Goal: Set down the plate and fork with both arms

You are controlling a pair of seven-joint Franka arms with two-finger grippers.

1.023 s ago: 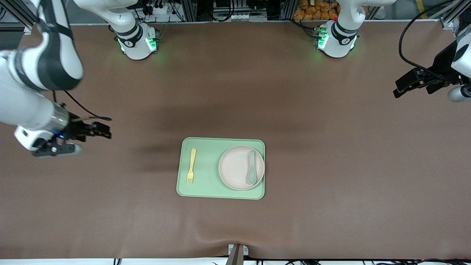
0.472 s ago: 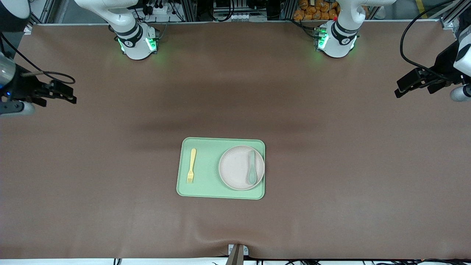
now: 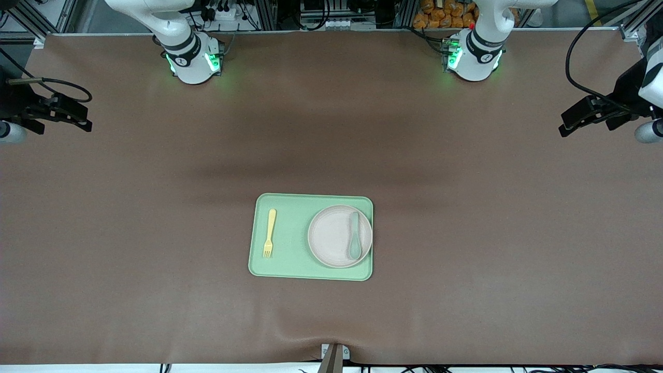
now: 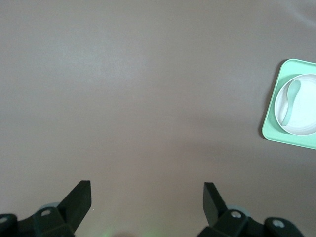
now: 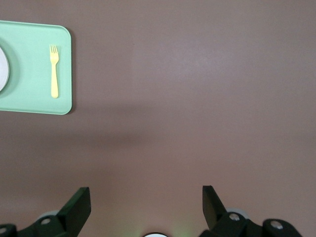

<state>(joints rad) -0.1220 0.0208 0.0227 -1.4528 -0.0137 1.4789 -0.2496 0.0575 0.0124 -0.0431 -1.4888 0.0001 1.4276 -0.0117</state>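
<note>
We read no lettering anywhere. Both the left gripper (image 4: 147, 197) and right gripper (image 5: 146, 200) hang open, empty, well apart from the tray (image 3: 290, 207); the plate (image 5: 3, 69) is cut off in the right wrist view.

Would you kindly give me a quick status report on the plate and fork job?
Left pincer and right pincer open, empty, over opposite table ends. Plate and fork on tray, spoon on plate. Nothing in the way.
</note>
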